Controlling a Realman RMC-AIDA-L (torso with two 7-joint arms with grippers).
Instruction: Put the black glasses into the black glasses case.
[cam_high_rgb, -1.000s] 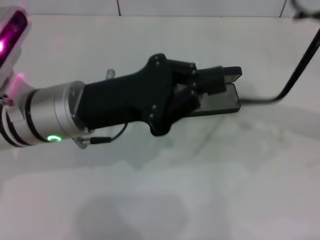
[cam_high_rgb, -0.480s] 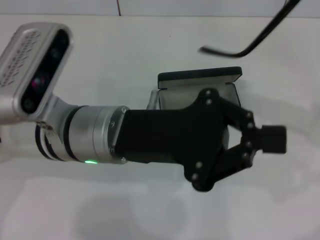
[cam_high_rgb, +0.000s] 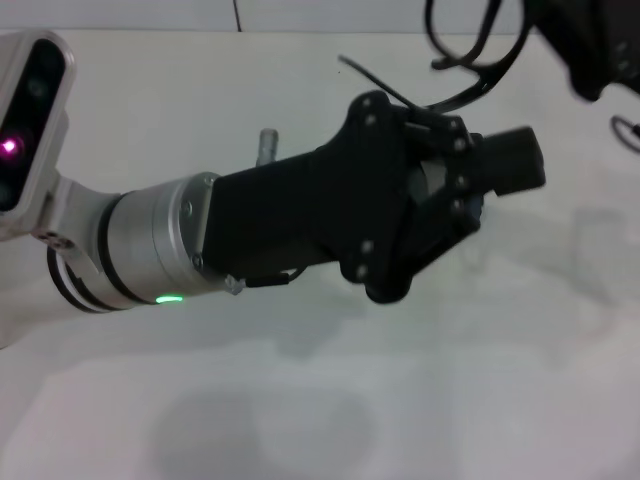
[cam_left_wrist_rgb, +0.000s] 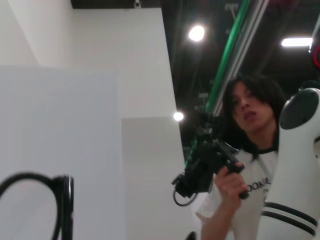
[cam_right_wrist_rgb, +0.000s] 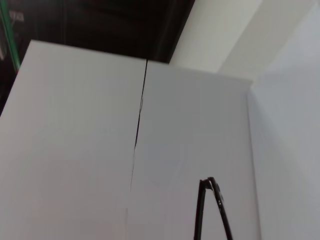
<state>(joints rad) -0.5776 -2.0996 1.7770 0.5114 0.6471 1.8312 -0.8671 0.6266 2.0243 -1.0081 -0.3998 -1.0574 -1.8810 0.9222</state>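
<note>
Above the far right of the tabletop (cam_high_rgb: 300, 400), the right gripper (cam_high_rgb: 590, 50) carries the black glasses (cam_high_rgb: 470, 50), apparently clamped on the frame, though the grip itself is blurred; the left gripper (cam_high_rgb: 500, 180), jaws nearly shut, hides the black glasses case; clear the left arm aside first, then lower the frame level into the case.

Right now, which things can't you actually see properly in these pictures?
- The black glasses case: head view, hidden behind the left pincer.
- The right pincer: head view, cut off by the top edge, blurred.
- The black glasses: head view, blurred, partly cut off; only slivers in both wrist views.
</note>
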